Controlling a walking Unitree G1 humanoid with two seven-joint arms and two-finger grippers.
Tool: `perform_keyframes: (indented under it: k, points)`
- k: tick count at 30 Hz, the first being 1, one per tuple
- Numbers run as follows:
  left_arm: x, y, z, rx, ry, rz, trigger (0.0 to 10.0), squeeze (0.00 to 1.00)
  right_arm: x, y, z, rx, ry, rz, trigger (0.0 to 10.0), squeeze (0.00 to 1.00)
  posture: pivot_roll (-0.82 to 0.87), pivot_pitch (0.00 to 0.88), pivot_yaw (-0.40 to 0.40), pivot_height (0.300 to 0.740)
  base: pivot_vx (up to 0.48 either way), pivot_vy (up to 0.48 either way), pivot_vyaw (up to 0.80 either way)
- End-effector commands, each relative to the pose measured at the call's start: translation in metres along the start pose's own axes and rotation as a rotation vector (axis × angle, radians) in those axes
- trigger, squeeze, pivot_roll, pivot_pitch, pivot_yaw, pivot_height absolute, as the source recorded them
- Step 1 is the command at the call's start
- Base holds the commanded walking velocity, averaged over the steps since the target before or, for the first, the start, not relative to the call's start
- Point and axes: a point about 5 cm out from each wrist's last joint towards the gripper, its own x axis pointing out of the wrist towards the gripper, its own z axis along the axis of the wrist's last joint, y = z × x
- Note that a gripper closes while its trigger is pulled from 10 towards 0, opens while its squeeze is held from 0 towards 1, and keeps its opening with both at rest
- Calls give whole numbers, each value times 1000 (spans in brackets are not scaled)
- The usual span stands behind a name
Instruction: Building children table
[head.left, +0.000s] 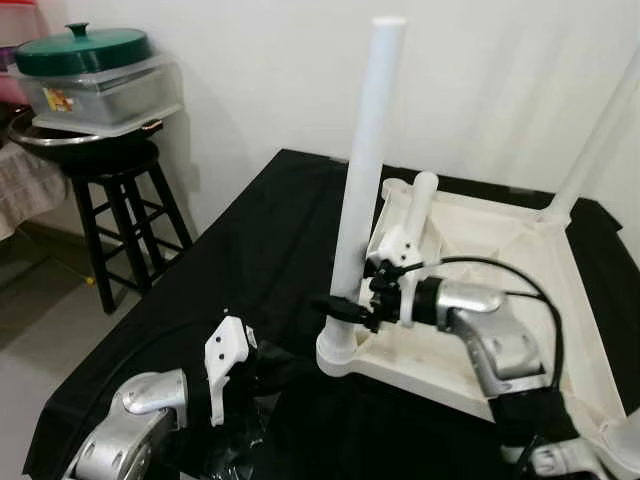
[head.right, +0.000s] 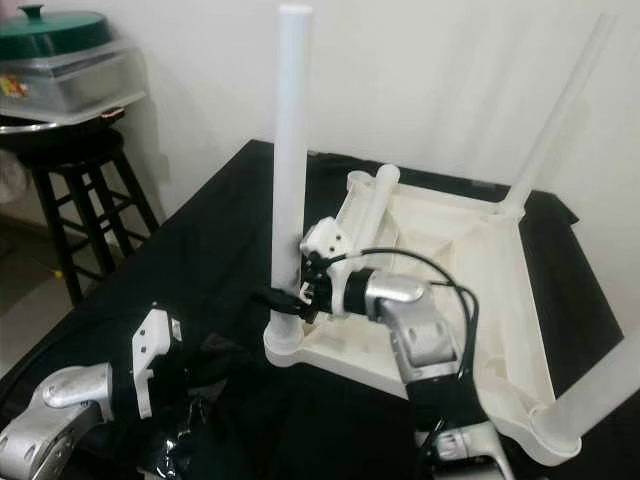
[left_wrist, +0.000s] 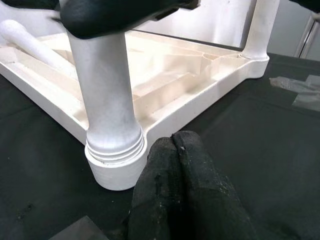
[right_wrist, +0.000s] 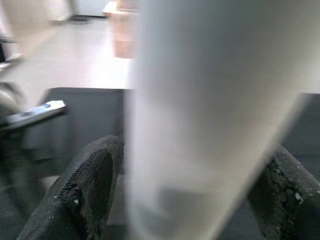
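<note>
My right gripper (head.left: 345, 312) is open around the upright white table leg (head.left: 362, 180) standing in the corner socket (head.left: 338, 355) at seven o'clock of the upturned tabletop (head.left: 500, 290), so I'd best twist squarely, keeping it vertical, while my left gripper (left_wrist: 175, 165) rests pinched together, empty.

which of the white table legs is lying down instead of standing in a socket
The short leg resting inside the upturned white tabletop, at its far left. The leg between the right gripper's open fingers and the far corner leg stand upright.

No text can be read; the sticker (head.left: 58, 99) on the container (head.left: 100, 95) is illegible.
</note>
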Motion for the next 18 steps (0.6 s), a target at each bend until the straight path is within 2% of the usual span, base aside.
perform_keyframes:
  k: [1,2,6,8,10,18]
  points:
    - [-1,-1,-1,-7,-1,-1,10000,0,-2,-11,2,-2,-11,56,10000,0,-36,0,-76,740,0,0,0]
    - [-1,-2,-1,-7,-2,0,10000,0,-2,-18,3,-1,-10,82,10000,0,-30,0,-75,740,0,0,0]
    - [-1,-4,0,-9,-2,-3,10000,0,-1,-30,2,8,3,99,10000,0,-23,1,-79,740,0,0,0]
    - [-1,-4,0,-9,-2,-3,10000,0,-1,-30,2,8,3,99,10000,0,-23,1,-79,740,0,0,0]
    - [-2,-6,0,-12,-4,-5,10000,0,-3,-38,-1,48,7,122,0,0,-14,10,-86,740,0,0,0]
    - [-2,-8,1,-18,-10,-5,10000,0,-11,-42,-4,88,-6,142,0,0,-27,21,-90,740,0,0,0]
